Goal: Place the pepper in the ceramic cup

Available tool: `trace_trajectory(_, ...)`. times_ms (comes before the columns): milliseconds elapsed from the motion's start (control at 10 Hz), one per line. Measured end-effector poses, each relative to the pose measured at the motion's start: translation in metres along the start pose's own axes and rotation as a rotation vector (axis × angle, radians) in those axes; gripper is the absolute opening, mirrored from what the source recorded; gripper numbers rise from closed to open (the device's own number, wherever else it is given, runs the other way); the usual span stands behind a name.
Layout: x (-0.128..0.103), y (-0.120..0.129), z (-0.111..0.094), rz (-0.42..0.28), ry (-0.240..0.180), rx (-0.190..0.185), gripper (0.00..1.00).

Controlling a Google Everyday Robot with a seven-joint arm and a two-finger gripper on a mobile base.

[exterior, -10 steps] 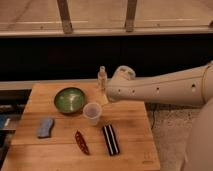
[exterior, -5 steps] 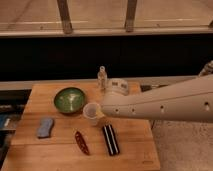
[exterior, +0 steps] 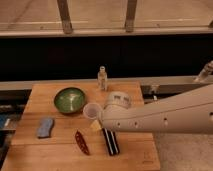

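The pepper (exterior: 81,142), a small dark red chili, lies on the wooden table (exterior: 50,150) near its front edge, left of a black striped bar (exterior: 111,141). The ceramic cup (exterior: 91,110), pale and handleless, stands upright in the middle of the table, right of the green bowl. My arm reaches in from the right, and the gripper (exterior: 96,125) hangs low just in front of the cup, to the right of and behind the pepper. The arm covers part of the table behind the black bar.
A wide green bowl (exterior: 69,99) sits left of the cup. A small clear bottle (exterior: 102,78) stands at the table's back edge. A blue sponge (exterior: 45,127) lies at the left. A dark wall with a rail runs behind the table.
My arm has swung down and to the left, from behind the cup near the bottle to low over the table just in front of the cup. The objects have not moved.
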Motion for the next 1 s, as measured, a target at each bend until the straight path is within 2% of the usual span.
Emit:
trace_trajectory(500,0.000,0.004,0.003,-0.023,0.012,-0.005,0.80)
trace_trajectory(700,-0.004,0.028,0.008,-0.069,0.029,-0.013,0.80)
trace_trajectory(800,-0.004,0.052,0.011,-0.101,0.042,-0.017,0.80)
trace_trajectory(1000,-0.002,0.074,0.015,-0.134,0.058,-0.023,0.80)
